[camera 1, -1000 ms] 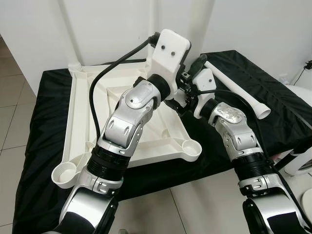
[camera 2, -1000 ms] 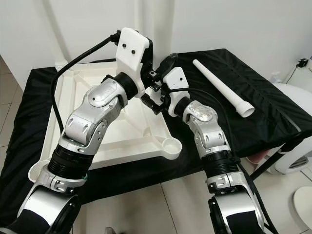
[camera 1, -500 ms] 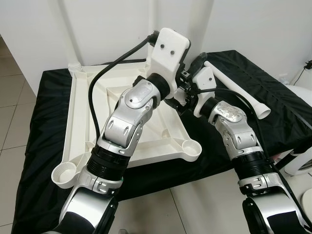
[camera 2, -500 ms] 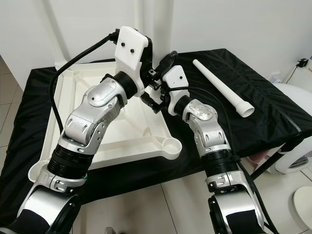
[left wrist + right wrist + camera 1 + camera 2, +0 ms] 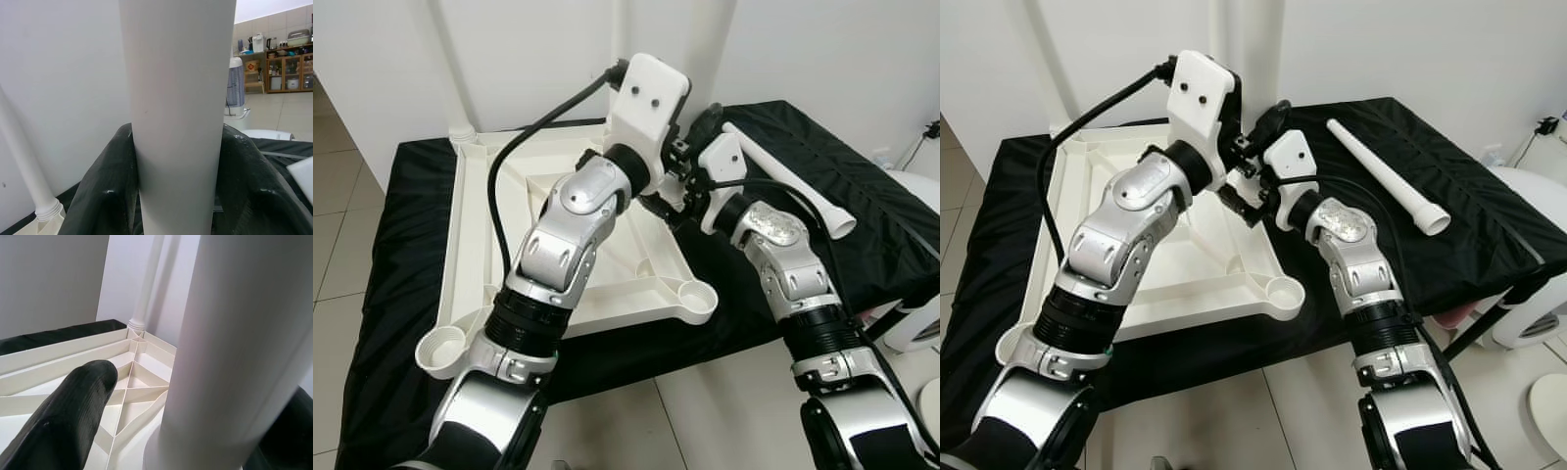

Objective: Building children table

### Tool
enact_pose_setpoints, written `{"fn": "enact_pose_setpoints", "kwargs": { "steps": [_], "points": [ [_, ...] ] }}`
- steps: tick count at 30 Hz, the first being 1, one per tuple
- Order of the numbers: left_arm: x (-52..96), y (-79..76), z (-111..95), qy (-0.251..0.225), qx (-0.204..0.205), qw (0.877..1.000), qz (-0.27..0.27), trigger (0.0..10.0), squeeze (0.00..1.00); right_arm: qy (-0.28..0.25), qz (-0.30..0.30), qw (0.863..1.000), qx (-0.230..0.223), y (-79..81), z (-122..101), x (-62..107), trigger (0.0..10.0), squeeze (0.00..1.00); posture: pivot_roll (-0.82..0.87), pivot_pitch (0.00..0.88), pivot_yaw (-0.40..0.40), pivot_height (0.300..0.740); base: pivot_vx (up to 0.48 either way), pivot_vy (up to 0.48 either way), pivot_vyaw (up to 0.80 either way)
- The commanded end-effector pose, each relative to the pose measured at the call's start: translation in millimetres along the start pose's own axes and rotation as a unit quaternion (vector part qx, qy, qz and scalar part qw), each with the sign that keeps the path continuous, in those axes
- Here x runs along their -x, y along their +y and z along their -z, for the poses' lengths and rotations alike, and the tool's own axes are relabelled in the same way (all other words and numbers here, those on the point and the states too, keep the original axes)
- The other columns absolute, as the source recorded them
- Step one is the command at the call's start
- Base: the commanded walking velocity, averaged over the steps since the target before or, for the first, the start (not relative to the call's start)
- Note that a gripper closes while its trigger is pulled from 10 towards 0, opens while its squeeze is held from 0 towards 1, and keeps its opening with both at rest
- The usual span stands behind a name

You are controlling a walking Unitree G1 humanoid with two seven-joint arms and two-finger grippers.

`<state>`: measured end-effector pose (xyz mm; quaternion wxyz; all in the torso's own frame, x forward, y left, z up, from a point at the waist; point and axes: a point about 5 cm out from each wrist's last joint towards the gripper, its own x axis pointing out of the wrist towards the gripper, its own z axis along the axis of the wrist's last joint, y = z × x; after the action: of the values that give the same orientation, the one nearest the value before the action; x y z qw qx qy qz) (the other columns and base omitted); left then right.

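The white table top (image 5: 475,245) lies upside down on a black-covered surface. An upright white leg (image 5: 176,73) stands at its far right corner. My left gripper (image 5: 177,161) is shut on another leg, held up off the table top, one black finger on each side. My right gripper (image 5: 195,431) is low on the same leg (image 5: 244,333), near its base, with one finger (image 5: 63,421) standing apart from the leg, so it is open. Both wrists meet at the held leg. Another leg (image 5: 460,132) stands in the far left corner. A loose leg (image 5: 793,181) lies on the cloth to the right.
Two round leg sockets face up at the near corners of the table top, one on the left (image 5: 440,348) and one on the right (image 5: 697,297). A white wall is close behind. Tiled floor lies in front, and a white appliance (image 5: 915,323) stands at the right.
Both wrists have hardly moved at the held leg. The left gripper's hold on its leg is unchanged.
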<state>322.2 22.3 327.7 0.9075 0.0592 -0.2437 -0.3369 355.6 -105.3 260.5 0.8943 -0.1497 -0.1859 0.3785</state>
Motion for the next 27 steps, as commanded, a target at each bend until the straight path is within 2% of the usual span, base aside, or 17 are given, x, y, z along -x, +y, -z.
{"fn": "enact_pose_setpoints", "kwargs": {
  "steps": [1, 12, 27],
  "points": [
    [-1.4, 3.9, -7, -0.013, -0.008, 1.0, -0.004, 10.0, 0.0, 0.008, -0.009, 1.0, 0.007, 3.8, 5, 1.3, 10.0, 0.0, -0.04, 0.057, 0.004, 0.74, 0.0, 0.0, 0.0],
    [-1.1, 9.1, -6, -0.011, -0.013, 1.0, -0.01, 10.0, 0.0, -0.006, -0.001, 1.0, 0.01, -0.2, 0, 2.2, 10.0, 0.0, -0.04, 0.056, 0.007, 0.74, 0.0, 0.0, 0.0],
    [-1.1, 5.8, -7, -0.014, -0.008, 1.0, -0.007, 10.0, 0.0, -0.027, 0.021, 0.999, 0.0, -8.6, -8, -2.1, 9.9, 0.0, -0.04, 0.056, 0.002, 0.74, 0.0, 0.0, 0.0]
  ]
}}
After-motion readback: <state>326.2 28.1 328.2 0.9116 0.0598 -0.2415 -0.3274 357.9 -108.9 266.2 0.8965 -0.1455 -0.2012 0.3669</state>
